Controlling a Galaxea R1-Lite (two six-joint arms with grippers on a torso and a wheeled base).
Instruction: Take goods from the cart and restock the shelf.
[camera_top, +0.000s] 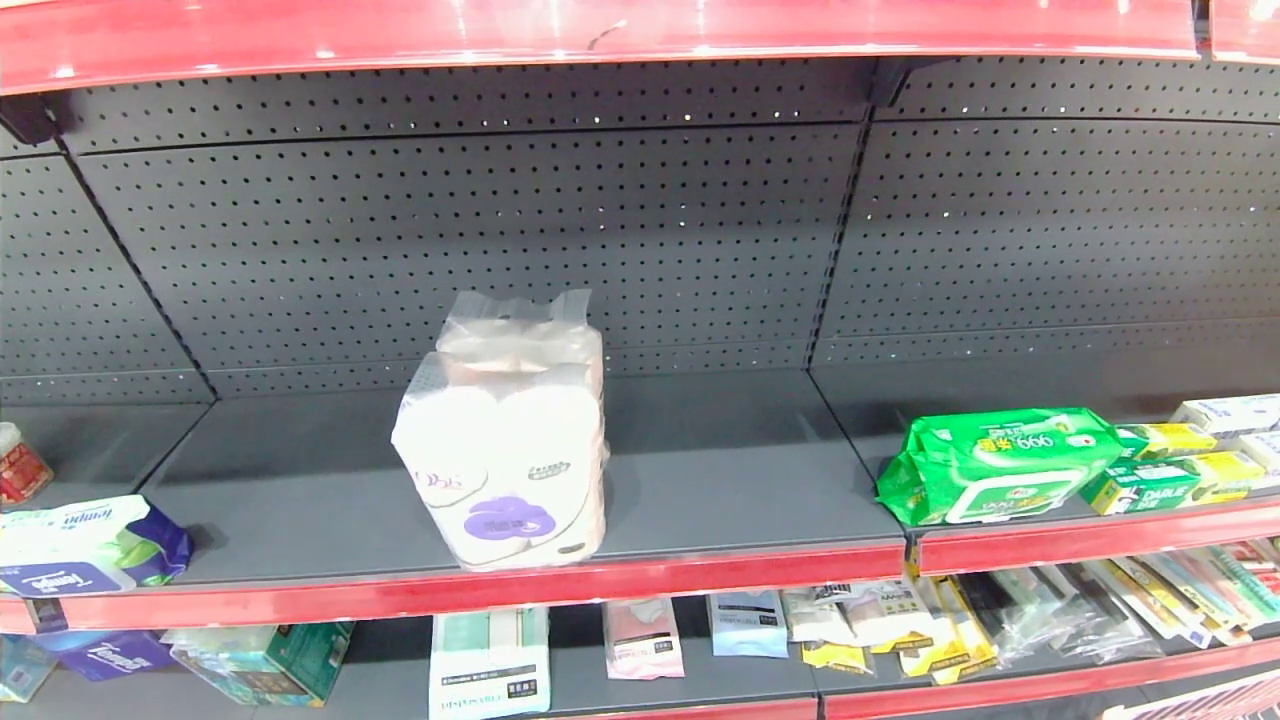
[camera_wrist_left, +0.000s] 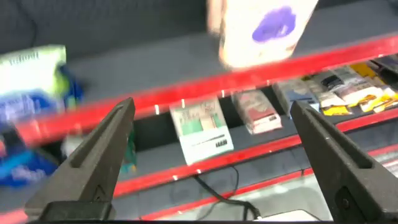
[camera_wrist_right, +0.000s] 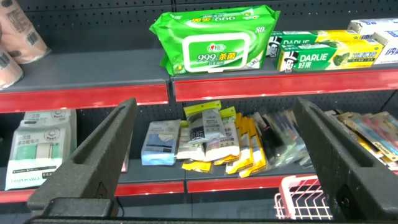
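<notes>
Here, fingers (camera_wrist_left: 99, 155) of left gripper (camera_wrist_left: 211, 104) and right gripper (camera_wrist_right: 216, 102) gape wide, facing the shelf (camera_top: 750, 470).

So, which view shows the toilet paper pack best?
The head view: the whole toilet paper pack stands on the shelf. The left wrist view catches its lower part; the right wrist view, one edge.

White pack (camera_top: 505, 450), probably toilet rolls, upright on shelf (camera_top: 740, 480)

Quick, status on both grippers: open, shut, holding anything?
Left gripper: open, holding nothing.
Right gripper: open, holding nothing.
</notes>
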